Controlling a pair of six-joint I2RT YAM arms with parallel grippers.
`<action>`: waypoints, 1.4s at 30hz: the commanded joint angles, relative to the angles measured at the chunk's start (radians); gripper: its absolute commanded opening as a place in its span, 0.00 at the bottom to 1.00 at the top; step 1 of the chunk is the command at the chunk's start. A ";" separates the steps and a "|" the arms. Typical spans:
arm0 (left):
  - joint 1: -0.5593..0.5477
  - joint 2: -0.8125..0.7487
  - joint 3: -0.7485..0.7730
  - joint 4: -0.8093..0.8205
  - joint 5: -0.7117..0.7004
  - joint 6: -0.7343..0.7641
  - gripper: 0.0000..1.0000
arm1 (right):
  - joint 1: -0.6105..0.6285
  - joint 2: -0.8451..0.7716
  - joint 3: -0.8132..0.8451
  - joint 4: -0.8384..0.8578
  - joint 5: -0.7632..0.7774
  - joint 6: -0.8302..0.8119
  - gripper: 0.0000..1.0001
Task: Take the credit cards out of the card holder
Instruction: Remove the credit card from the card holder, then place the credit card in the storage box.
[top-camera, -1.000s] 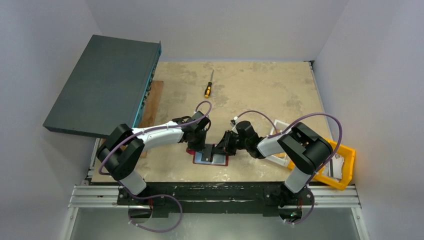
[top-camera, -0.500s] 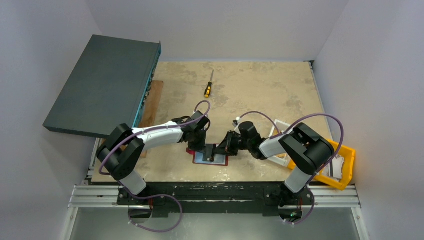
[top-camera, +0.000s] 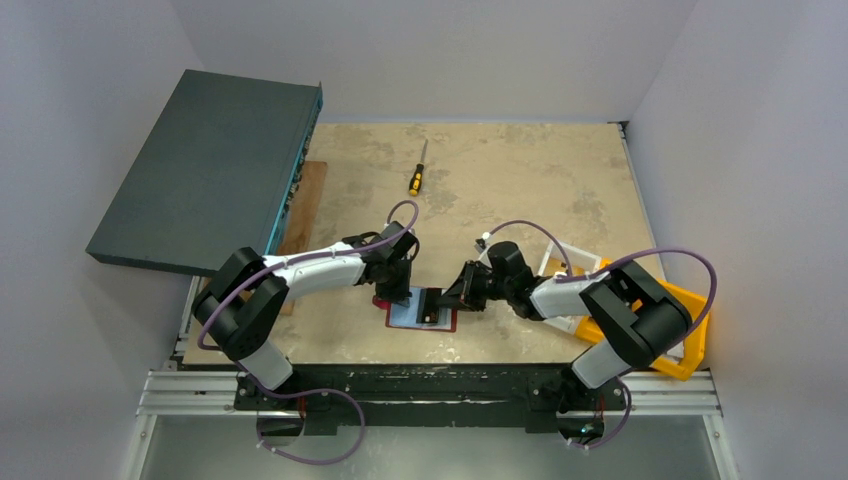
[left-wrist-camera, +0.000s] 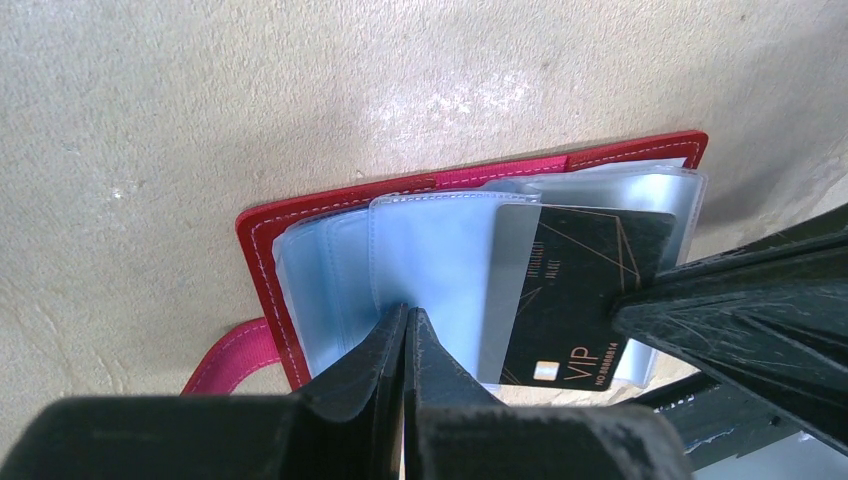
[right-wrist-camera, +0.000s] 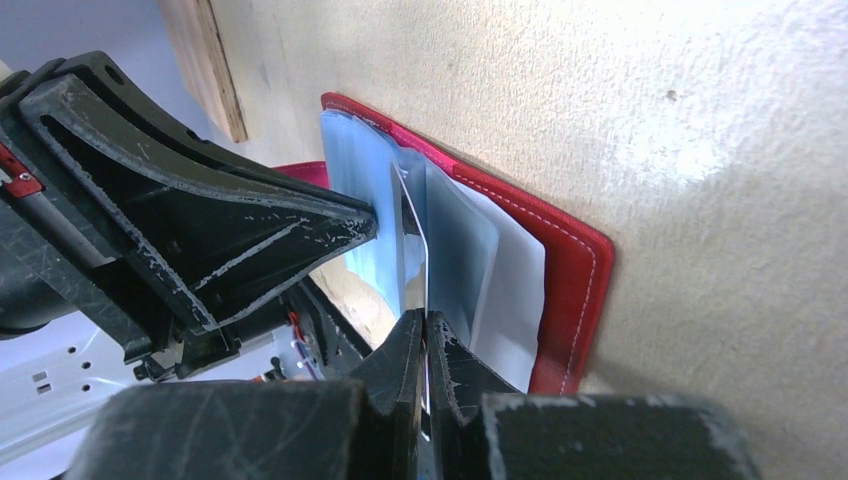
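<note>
One black card (left-wrist-camera: 580, 290), half out of the card holder (left-wrist-camera: 262, 250), is pinched by the right gripper (right-wrist-camera: 424, 325); left gripper (left-wrist-camera: 405, 318) pinches a sleeve (left-wrist-camera: 430, 250).

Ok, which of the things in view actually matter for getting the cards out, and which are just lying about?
In the job:
card holder
black card
left gripper, shut on a holder sleeve
right gripper, shut on the black card

Lying about:
screwdriver
wooden board
dark grey box
orange bin
white bin
</note>
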 joint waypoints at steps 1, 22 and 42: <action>0.005 0.029 -0.034 -0.032 -0.042 0.006 0.00 | -0.019 -0.063 -0.007 -0.093 0.035 -0.059 0.00; 0.005 -0.034 0.064 -0.097 -0.038 0.027 0.00 | -0.041 -0.269 0.039 -0.334 0.103 -0.149 0.00; 0.003 -0.227 0.243 -0.243 0.052 0.128 0.45 | -0.045 -0.448 0.233 -0.736 0.377 -0.185 0.00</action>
